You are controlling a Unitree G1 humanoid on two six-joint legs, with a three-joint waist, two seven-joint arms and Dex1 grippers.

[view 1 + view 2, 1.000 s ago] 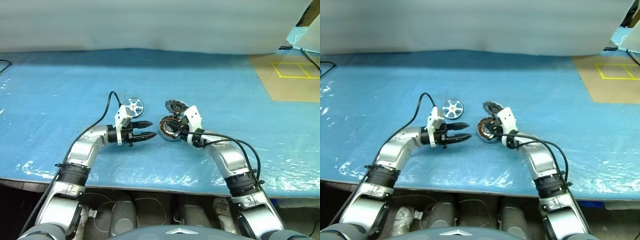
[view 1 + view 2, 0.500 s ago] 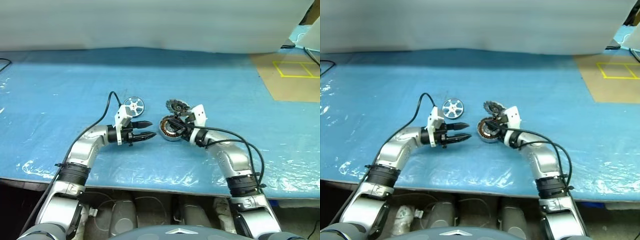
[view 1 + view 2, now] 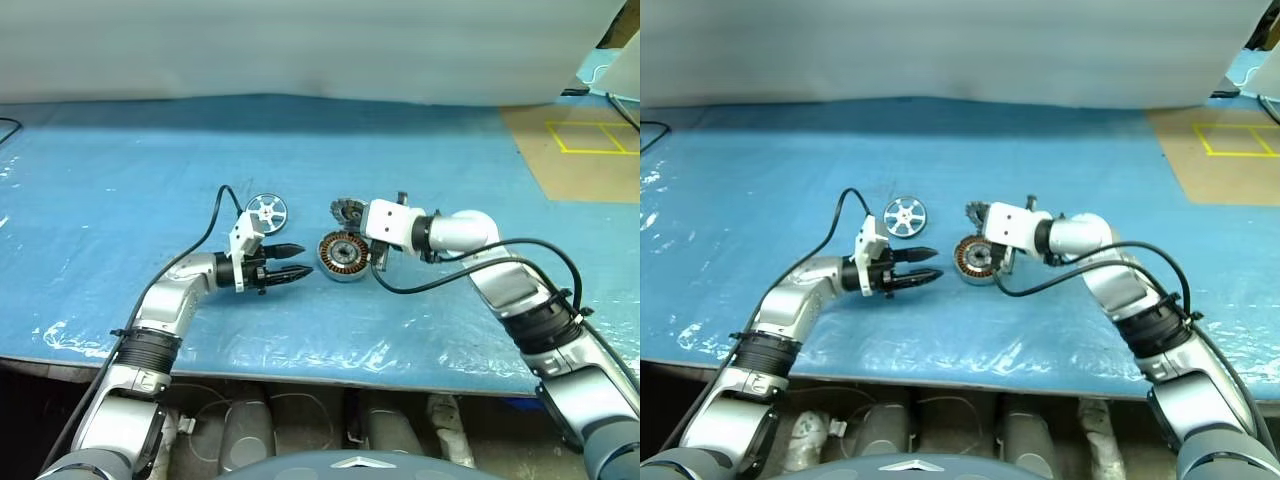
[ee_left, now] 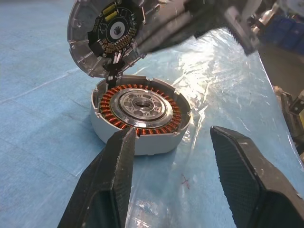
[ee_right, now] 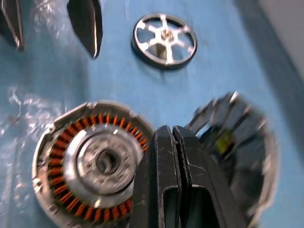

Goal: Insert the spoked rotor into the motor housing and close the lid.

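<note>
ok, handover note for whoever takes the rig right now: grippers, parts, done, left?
Left gripper: open, empty, held level just left of the motor housing, pointing at it.
Right gripper: shut, holding nothing visible, above the seam between housing and lid.
Housing: on the blue sheet, windings exposed, nothing inside.
Lid: flipped open, tilted up at the housing's far edge, ribbed face showing.
Spoked rotor: flat on the sheet, behind the left gripper, untouched.
Done: lid is open.
Left: pick up the rotor, seat it in the housing, close the lid.
</note>
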